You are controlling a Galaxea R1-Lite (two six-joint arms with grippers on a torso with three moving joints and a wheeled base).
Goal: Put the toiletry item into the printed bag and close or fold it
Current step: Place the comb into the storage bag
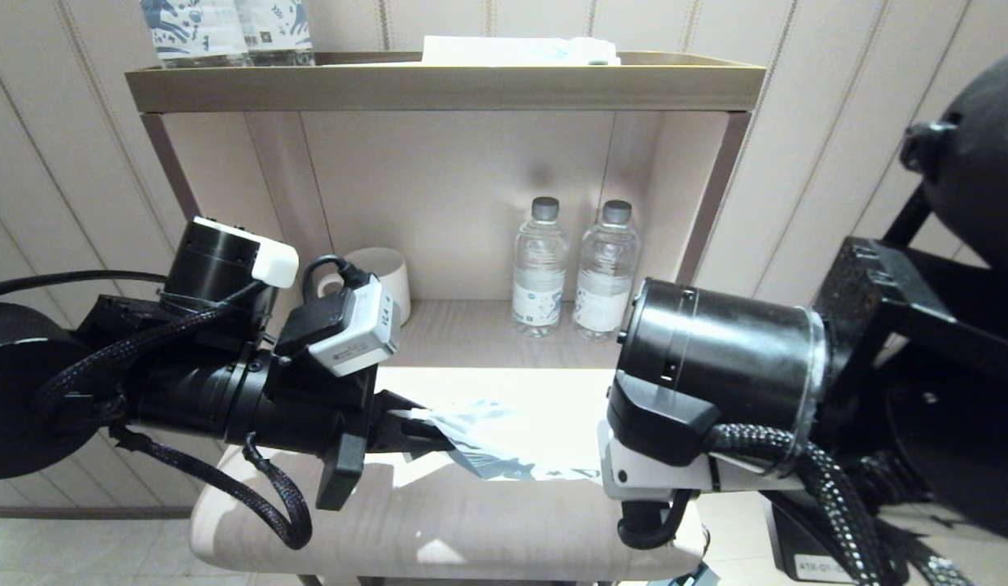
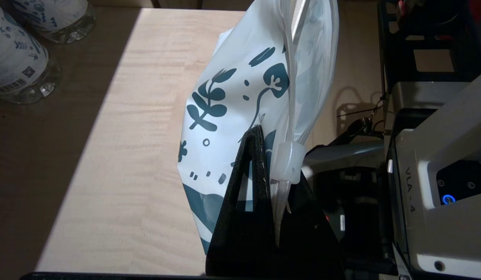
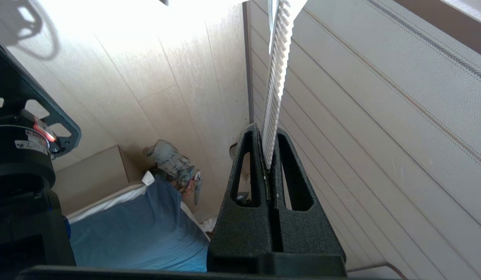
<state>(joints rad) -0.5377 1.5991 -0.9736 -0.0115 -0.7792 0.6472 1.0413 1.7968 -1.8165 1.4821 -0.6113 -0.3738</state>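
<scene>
The printed bag (image 1: pixel 496 448) hangs above the pale shelf surface (image 1: pixel 504 391), white with dark teal motifs. My left gripper (image 2: pixel 271 155) is shut on the printed bag (image 2: pixel 232 109) at the corner by its clear strip, next to a small translucent slider (image 2: pixel 288 162). The white comb (image 3: pixel 275 77) stands edge-on between the fingers of my right gripper (image 3: pixel 268 134), which is shut on it, teeth visible along its length. In the head view the right wrist (image 1: pixel 716 382) hides the right gripper and the comb, just right of the bag.
Two water bottles (image 1: pixel 573 268) and a white cup (image 1: pixel 382 281) stand at the back of the shelf. Horse-printed bottles (image 1: pixel 227 28) and a flat packet (image 1: pixel 520 50) sit on the top tray (image 1: pixel 439 85). A wood-grain tabletop (image 1: pixel 439 521) lies below.
</scene>
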